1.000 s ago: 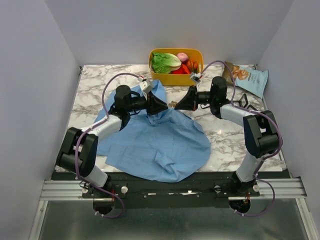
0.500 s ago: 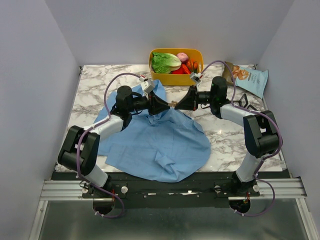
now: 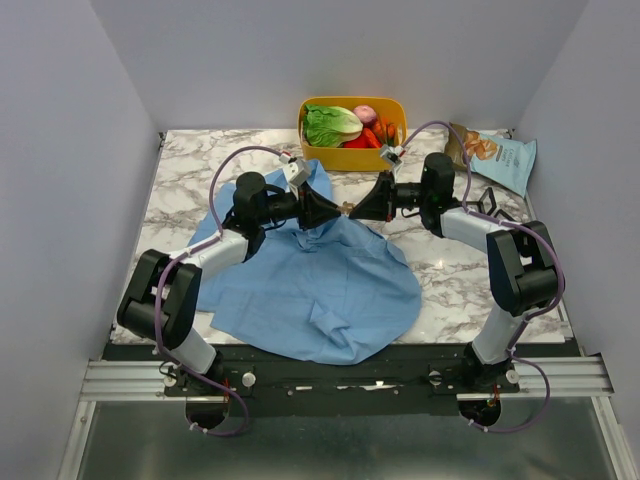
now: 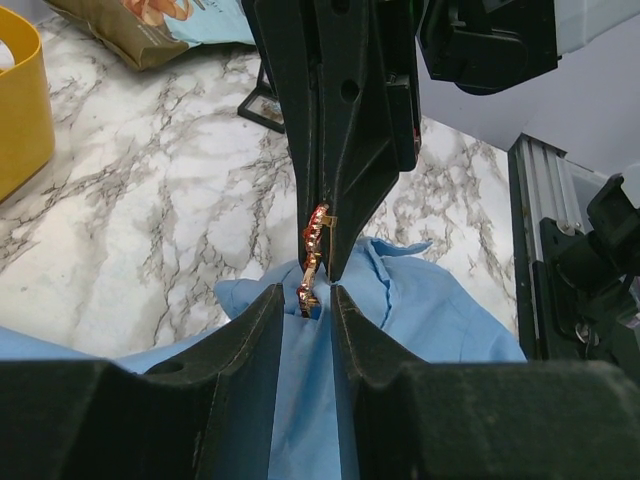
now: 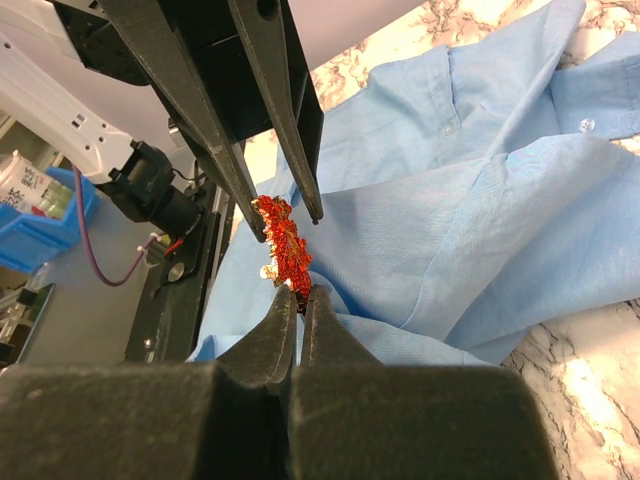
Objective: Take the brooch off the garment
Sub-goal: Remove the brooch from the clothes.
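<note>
As the right gripper pinches the brooch to tug it off the garment, the left gripper straddles it, 2 fingers spread, likely to grasp it.

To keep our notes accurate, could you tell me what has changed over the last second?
The left gripper edged slightly toward the right gripper, closing in on the brooch between them. Nothing was taken or let go. The right gripper stayed shut at the brooch, and the garment lay as before.

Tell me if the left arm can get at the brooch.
Probably yes: the left gripper, open, straddles the brooch at the raised peak of the shirt; only the right gripper, pinching it, is close.
</note>
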Controlling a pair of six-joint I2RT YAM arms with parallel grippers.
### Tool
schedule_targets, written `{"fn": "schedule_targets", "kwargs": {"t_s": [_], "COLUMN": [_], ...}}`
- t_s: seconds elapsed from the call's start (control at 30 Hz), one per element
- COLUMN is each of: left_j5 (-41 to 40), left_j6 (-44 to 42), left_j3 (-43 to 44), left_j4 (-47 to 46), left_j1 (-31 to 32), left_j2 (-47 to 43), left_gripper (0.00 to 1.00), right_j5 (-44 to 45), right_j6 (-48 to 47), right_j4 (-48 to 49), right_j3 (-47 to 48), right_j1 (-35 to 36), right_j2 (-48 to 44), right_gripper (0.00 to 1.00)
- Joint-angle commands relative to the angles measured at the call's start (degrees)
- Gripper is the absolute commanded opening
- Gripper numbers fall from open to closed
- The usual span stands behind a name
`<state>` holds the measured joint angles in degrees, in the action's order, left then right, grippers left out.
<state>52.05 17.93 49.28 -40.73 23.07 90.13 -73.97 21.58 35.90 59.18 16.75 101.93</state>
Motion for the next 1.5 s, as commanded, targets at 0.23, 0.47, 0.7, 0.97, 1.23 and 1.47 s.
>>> {"fn": "schedule_targets", "kwargs": {"t_s": [0.23,0.47,0.7,0.97,1.23,1.47], "left_j5": [-1.51,-1.95,-0.9,1.21,0.95,2.0], "left_j6": [0.0,-0.27,0.26,1.14,-1.22,-8.7], "left_j3": [0.47,1.0,0.91,0.47,1.26,3.81], "left_j4": [-2.78,-2.86,-3.56,-4.71,0.28,13.04], "left_j1": [0.84,0.84,0.84,0.92,1.28,1.28], "left_j2": [1.37,1.81,1.81,1.98,1.46,-0.74], "left_gripper": [0.34,0.34,0.25,0.08,0.0,0.0], "right_j5": [-0.73,-1.35,-1.43,-1.26,-0.82,1.9], "right_j6": [-0.4,-1.63,-3.48,-2.42,-6.26,-30.7], "right_j4": [1.01,-0.3,-2.85,-1.89,-6.97,-37.7], "right_j3": [0.06,0.15,0.85,1.11,3.04,9.11], "right_j1": [-0.14,0.38,1.0,1.0,1.0,0.47], "right_j2": [0.73,0.55,0.64,0.46,-0.59,-5.51], "right_gripper": [0.01,0.01,0.01,0.01,0.21,0.5]}}
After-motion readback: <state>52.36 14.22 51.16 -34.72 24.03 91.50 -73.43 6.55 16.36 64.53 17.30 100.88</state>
